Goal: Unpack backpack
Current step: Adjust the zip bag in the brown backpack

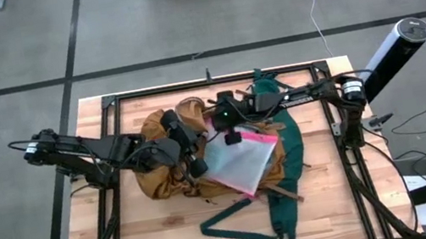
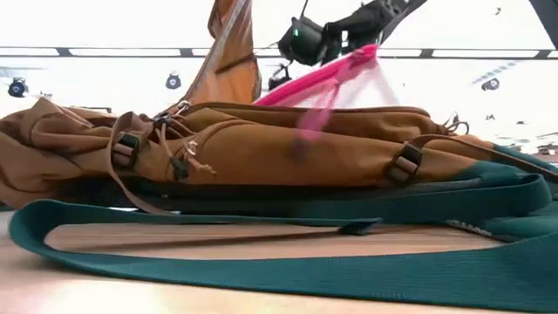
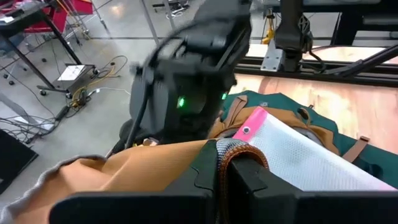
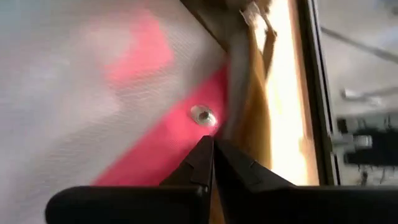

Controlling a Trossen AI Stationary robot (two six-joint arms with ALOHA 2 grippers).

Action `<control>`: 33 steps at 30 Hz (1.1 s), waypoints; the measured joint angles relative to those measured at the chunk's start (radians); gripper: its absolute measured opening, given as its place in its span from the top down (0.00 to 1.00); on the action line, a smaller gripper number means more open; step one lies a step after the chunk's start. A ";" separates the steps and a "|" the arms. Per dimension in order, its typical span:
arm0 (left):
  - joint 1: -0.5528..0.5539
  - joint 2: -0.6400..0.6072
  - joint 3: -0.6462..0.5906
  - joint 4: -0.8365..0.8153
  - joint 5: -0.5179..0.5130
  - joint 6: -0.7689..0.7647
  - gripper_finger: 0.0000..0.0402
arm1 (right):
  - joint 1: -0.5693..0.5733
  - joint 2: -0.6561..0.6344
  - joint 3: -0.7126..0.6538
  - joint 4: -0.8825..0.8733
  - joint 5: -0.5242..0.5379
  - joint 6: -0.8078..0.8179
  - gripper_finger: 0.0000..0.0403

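- High view: the mustard-tan fabric backpack with dark green straps lies slumped across the middle of the wooden slatted table, straps trailing toward the near edge. My left claw is clamped on the tan cloth at the bag's mouth. My right claw hangs over the bag, pinched on the pink edge of a clear mesh pouch with pink trim that lies mostly outside the opening.
- Low view: the backpack sags flat and creased, so I judge it soft and shapeless; it will fold wherever I pull. The pouch hangs lifted above it, bending under its own weight: light and floppy.
- Left wrist view: my fingers are shut on a thin rolled hem of the bag, a firm place to hold the mouth open.
- Right wrist view: my fingers are closed on the pink trim beside a small metal snap. The trim looks sturdier than the slick mesh, so that is the place to grip.
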State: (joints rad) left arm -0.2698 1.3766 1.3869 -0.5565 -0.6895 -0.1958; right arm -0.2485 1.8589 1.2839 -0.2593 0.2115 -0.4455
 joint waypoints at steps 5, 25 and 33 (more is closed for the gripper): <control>0.000 0.001 0.000 0.003 0.000 -0.007 1.00 | -0.050 0.018 -0.048 0.107 -0.061 0.115 1.00; 0.030 0.045 -0.002 0.200 0.106 0.055 1.00 | 0.100 0.005 0.012 0.331 -0.630 0.204 1.00; 0.031 0.044 -0.002 0.167 0.095 0.002 1.00 | 0.075 -0.186 0.015 -0.060 -0.482 0.076 1.00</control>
State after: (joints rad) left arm -0.2390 1.4208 1.3846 -0.3893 -0.5949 -0.1934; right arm -0.1739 1.6732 1.2989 -0.3192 -0.2703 -0.3693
